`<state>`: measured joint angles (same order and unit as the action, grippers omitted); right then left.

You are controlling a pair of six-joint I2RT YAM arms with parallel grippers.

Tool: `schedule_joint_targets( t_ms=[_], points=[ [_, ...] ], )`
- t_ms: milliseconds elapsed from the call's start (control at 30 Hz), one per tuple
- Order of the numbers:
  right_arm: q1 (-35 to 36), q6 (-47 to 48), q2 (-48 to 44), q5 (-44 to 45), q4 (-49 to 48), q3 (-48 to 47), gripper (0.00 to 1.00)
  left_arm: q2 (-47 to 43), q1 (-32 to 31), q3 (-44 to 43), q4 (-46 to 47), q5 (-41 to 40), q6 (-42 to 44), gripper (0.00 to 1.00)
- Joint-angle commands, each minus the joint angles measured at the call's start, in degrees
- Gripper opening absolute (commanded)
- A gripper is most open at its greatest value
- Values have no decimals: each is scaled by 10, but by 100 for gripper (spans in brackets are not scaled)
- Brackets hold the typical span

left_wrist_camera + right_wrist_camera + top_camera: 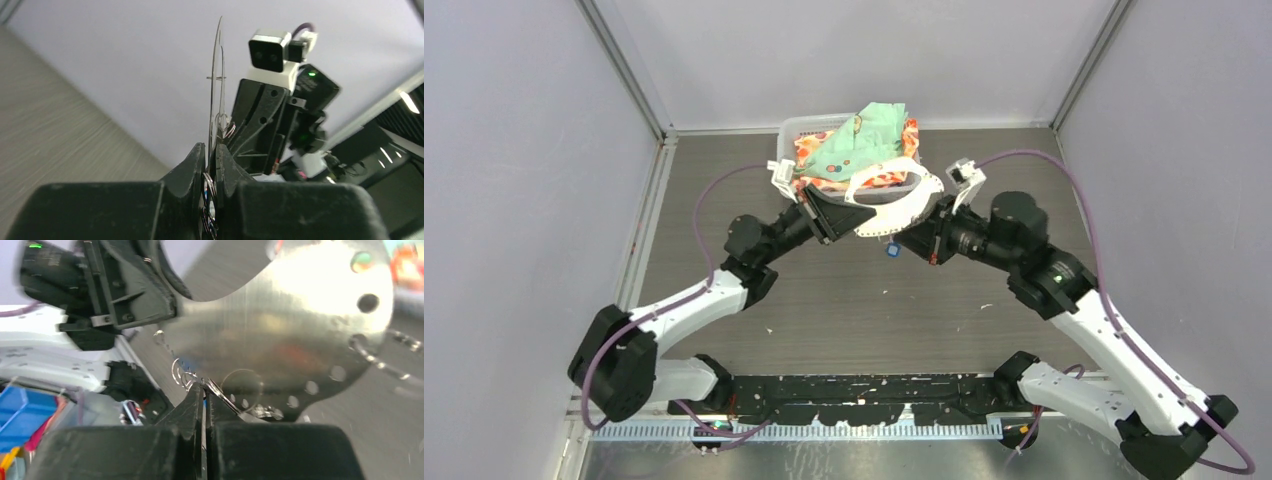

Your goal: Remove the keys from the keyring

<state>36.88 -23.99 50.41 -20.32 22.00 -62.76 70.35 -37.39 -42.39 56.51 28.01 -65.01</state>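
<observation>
The left jaws are clamping flat on the rim of the keyring (902, 203), holding the grey plate up off the table (844, 320) between the two arms. In the left wrist view the plate is showing edge-on and standing upright out of the closed jaws. The right jaws are pinched shut at the plate's lower rim, and they are seemingly nipping a small silver loop (216, 389) there. The keys (891, 250) are dangling just under the plate beside the right jaws, with the blue tag hanging clear of the table.

To do this step well, the left arm should be keeping the plate rigid while the right is working the loop out through its rim hole. That probably means twisting along the loop's coil rather than pulling straight. A straight tug is likely to bend the thin plate or drag it out of the left grip. The nip on the wire looks slight, so slipping is the main risk.

Behind the plate, a white basket (790, 130) is sitting at the far edge, holding heaped cloths (864, 140), a green one lying over an orange patterned one.
</observation>
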Motion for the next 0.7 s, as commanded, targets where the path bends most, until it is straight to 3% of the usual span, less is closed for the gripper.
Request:
schedule_joint_targets(
  t_ms=[0,233,367,533,667],
  points=[
    [13,-73,16,14,18,75,1,84,-3,82,-38,-59,55,0],
    [13,-178,63,107,-122,217,0,293,-14,158,138,-135,0,1],
    [12,-207,100,144,-169,260,0,439,-14,159,249,-135,-47,0],
    [12,-214,149,130,-217,289,0,515,-9,144,241,-122,-44,1],
    [10,-221,170,135,-218,286,0,468,-3,146,129,-135,11,21]
  ],
)
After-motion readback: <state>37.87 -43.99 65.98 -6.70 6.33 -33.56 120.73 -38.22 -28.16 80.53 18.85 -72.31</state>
